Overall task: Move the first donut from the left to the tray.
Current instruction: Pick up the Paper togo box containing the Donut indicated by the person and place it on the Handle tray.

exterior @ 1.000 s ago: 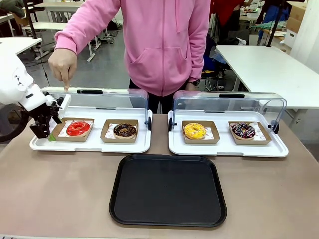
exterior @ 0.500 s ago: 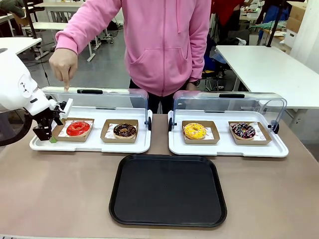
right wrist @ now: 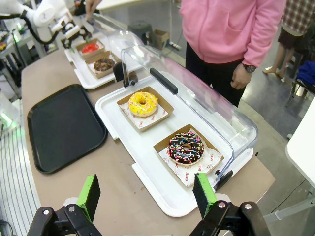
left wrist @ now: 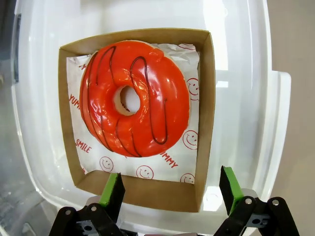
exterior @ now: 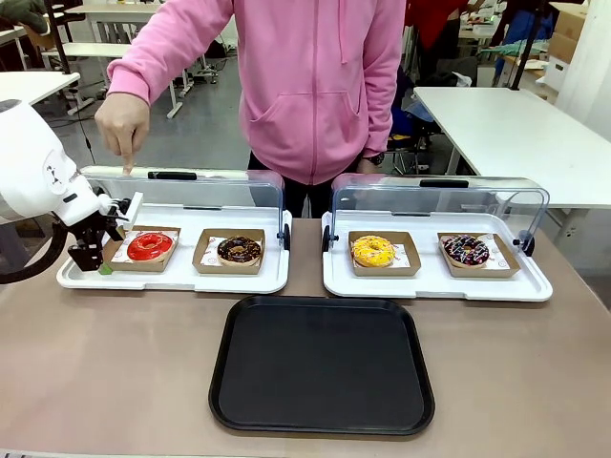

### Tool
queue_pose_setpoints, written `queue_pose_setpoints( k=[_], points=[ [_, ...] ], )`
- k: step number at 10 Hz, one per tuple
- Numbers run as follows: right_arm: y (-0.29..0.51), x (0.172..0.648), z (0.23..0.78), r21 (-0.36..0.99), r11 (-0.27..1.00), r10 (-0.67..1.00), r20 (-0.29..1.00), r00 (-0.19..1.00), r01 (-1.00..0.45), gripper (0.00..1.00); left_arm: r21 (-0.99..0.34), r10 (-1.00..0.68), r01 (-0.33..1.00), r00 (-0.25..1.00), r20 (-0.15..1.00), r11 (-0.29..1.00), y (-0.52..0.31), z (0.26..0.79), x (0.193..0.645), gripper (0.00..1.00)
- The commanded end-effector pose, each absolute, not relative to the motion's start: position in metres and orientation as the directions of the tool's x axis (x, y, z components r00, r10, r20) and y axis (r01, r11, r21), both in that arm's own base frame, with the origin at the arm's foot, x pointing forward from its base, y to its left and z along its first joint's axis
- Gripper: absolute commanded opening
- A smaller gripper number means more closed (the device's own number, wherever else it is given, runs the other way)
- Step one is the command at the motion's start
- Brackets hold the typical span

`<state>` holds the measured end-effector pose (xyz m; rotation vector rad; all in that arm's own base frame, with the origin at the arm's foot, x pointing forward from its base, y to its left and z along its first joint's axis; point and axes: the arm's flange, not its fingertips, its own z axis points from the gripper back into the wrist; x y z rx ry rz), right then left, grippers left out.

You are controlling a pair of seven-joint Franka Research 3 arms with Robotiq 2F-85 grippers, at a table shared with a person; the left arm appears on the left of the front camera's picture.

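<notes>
The red-glazed donut (exterior: 150, 246) lies in its brown cardboard holder (exterior: 113, 259) at the left end of the left white tray (exterior: 172, 278). My left gripper (exterior: 96, 260) hangs at the holder's left edge, open. In the left wrist view the donut (left wrist: 160, 103) fills the middle, and my gripper (left wrist: 171, 183) straddles the holder's near wall (left wrist: 162, 189) with one green pad on each side. The black tray (exterior: 322, 363) lies empty at the table's front centre. My right gripper (right wrist: 146, 192) is open, high above the right end of the table.
A person in pink stands at the far side, one hand (exterior: 121, 122) pointing down at the raised clear lid (exterior: 181, 188). A chocolate donut (exterior: 239, 250) sits beside the red one. The right white tray (exterior: 434, 284) holds a yellow donut (exterior: 372, 250) and a sprinkled one (exterior: 466, 249).
My left gripper has crept a little to the right, closer to the holder's left edge. The person's hand and the donuts have stayed put.
</notes>
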<state>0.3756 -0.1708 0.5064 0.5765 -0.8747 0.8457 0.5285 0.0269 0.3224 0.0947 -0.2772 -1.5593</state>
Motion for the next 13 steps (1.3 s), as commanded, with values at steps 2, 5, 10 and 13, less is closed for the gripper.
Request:
queue_pose_setpoints(
  k=[2, 5, 10, 13],
  points=[
    [-0.1693, 0.3773, 0.5071, 0.09, 0.547, 0.382, 0.858, 0.344, -0.832, 1.0, 0.23, -0.996, 0.973, -0.007, 0.089, 0.014, 0.0255, 0.318, 0.5353, 1.0],
    [-0.1693, 0.3773, 0.5071, 0.09, 0.547, 0.382, 0.858, 0.344, -0.832, 1.0, 0.212, -0.997, 0.977, -0.001, 0.072, 0.015, 0.0248, 0.3171, 0.5357, 0.44],
    [-0.1693, 0.3773, 0.5071, 0.09, 0.547, 0.382, 0.858, 0.344, -0.832, 1.0, 0.183, -0.998, 0.983, -0.009, 0.062, 0.002, 0.0244, 0.3186, 0.5345, 0.07],
    [-0.1693, 0.3773, 0.5071, 0.09, 0.547, 0.382, 0.858, 0.344, -0.832, 1.0, 0.147, -0.998, 0.989, -0.024, 0.063, -0.015, 0.0242, 0.3173, 0.5342, 0.0]
  ],
)
